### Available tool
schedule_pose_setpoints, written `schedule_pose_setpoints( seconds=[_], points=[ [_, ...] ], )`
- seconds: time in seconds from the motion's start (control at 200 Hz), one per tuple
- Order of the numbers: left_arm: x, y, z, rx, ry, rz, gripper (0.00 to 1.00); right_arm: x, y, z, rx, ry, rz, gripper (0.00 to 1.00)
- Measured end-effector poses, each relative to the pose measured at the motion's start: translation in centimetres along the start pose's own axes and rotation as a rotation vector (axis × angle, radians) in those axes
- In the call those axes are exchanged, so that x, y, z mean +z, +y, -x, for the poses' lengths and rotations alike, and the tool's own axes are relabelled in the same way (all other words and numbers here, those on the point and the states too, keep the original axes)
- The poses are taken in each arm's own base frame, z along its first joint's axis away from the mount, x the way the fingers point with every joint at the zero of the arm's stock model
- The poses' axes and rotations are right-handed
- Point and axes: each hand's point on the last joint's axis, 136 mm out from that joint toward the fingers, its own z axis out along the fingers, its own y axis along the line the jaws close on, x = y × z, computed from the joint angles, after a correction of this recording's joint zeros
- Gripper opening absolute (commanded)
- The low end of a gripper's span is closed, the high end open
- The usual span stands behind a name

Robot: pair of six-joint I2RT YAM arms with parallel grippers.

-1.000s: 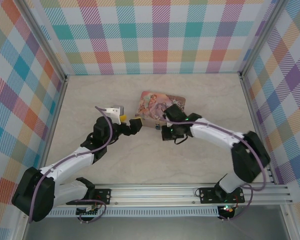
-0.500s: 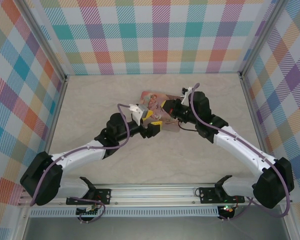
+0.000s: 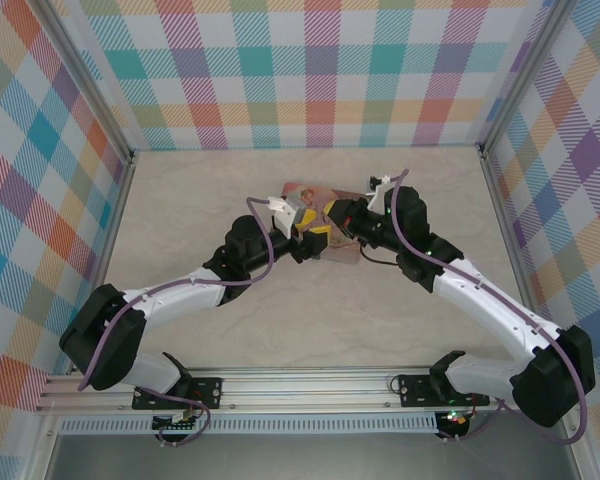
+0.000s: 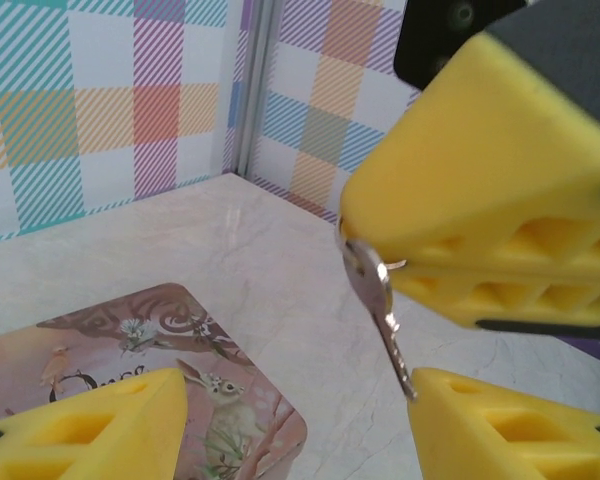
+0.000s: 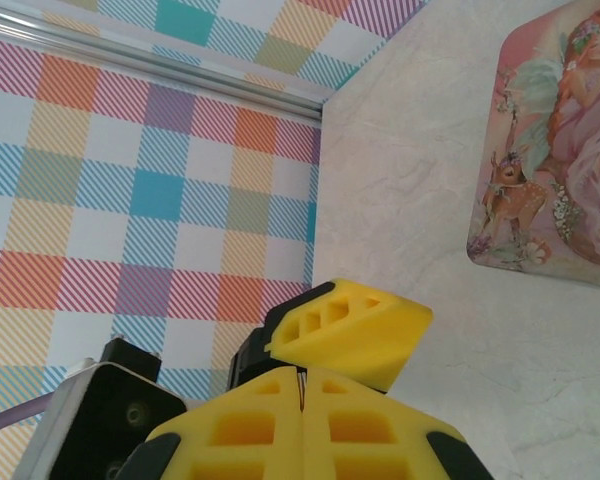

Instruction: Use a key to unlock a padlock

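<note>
The key (image 4: pixel 380 320), thin and silvery, hangs blade-down from my right gripper (image 4: pixel 450 262), whose yellow fingers are shut on its head. In the right wrist view the right gripper (image 5: pixel 302 385) is closed, with a sliver of the key (image 5: pixel 301 388) in the seam. My left gripper (image 4: pixel 290 410) is open around the blade; the key's tip touches its right finger (image 4: pixel 500 420). From above, the left gripper (image 3: pixel 313 240) and right gripper (image 3: pixel 336 214) meet over the tin. The padlock is hidden.
The pink illustrated tin (image 3: pixel 298 192) lies on the pale marble-look floor under both grippers, its rabbit corner (image 4: pixel 180 370) below the left fingers. Checked walls close in the back and sides, and an aluminium rail (image 3: pixel 310 385) runs along the near edge.
Both arms have risen from the tin's near edge and come together over it. In the last half second the left gripper has closed in on the right one.
</note>
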Motion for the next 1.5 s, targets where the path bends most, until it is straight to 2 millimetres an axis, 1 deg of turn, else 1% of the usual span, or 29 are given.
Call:
schedule_pose_setpoints(
  seconds=[0.075,0.195,0.24,0.375,0.405,0.535,0.61,0.685,0.805,0.91,1.04,1.145,1.205,1.325,1.43,1.5],
  points=[
    [0.0,-0.1,0.1,0.000,-0.003,-0.003,0.54,0.1,-0.4,-0.1,0.003,0.003,-0.007,0.03],
    [0.1,-0.2,0.2,0.005,-0.005,-0.005,0.40,0.1,-0.5,-0.2,0.004,0.007,-0.009,0.03],
    [0.1,-0.3,0.2,0.005,-0.006,-0.006,0.32,0.1,-0.5,-0.3,0.004,0.008,-0.009,0.03],
    [0.1,-0.3,0.2,0.018,-0.005,-0.007,0.04,0.1,-0.5,-0.3,0.004,0.008,-0.009,0.04],
    [0.1,-0.4,0.1,0.025,-0.001,-0.007,0.00,0.1,-0.5,-0.3,0.004,0.008,-0.009,0.05],
    [0.2,-0.5,-0.2,0.089,0.017,-0.009,0.00,-0.1,-0.8,-0.3,-0.018,0.013,-0.021,0.23],
    [0.2,-0.4,-0.6,0.165,0.042,-0.008,0.00,-0.8,-0.9,-0.3,-0.044,0.023,-0.030,0.32],
    [0.0,-0.4,-1.3,0.259,0.077,-0.010,0.00,-2.0,-0.9,0.0,-0.065,0.040,-0.025,0.42],
    [-0.1,-0.5,-2.0,0.438,0.133,-0.027,0.00,-3.7,-1.0,0.8,-0.076,0.075,-0.002,0.51],
    [-0.1,-0.8,-2.3,0.636,0.148,-0.051,0.00,-4.7,-1.3,0.7,-0.059,0.138,0.002,0.55],
    [-0.2,-1.1,-3.4,0.864,0.184,-0.091,0.00,-5.4,-1.0,-0.9,-0.039,0.239,0.019,0.56],
    [-0.3,-1.2,-4.0,1.019,0.208,-0.123,0.00,-5.5,-1.0,-1.9,-0.006,0.296,0.030,0.51],
    [-0.2,-1.4,-3.9,1.090,0.208,-0.138,0.00,-5.6,-1.3,-2.5,0.018,0.323,0.030,0.49],
    [0.0,-1.7,-3.3,1.189,0.189,-0.148,0.00,-5.3,-2.8,-3.4,0.074,0.356,0.001,0.46],
    [0.1,-1.8,-3.1,1.239,0.182,-0.152,0.00,-5.0,-4.7,-4.3,0.142,0.378,-0.035,0.43],
    [0.1,-2.0,-3.2,1.261,0.181,-0.157,0.00,-4.7,-5.5,-4.6,0.181,0.387,-0.053,0.42]
  ],
)
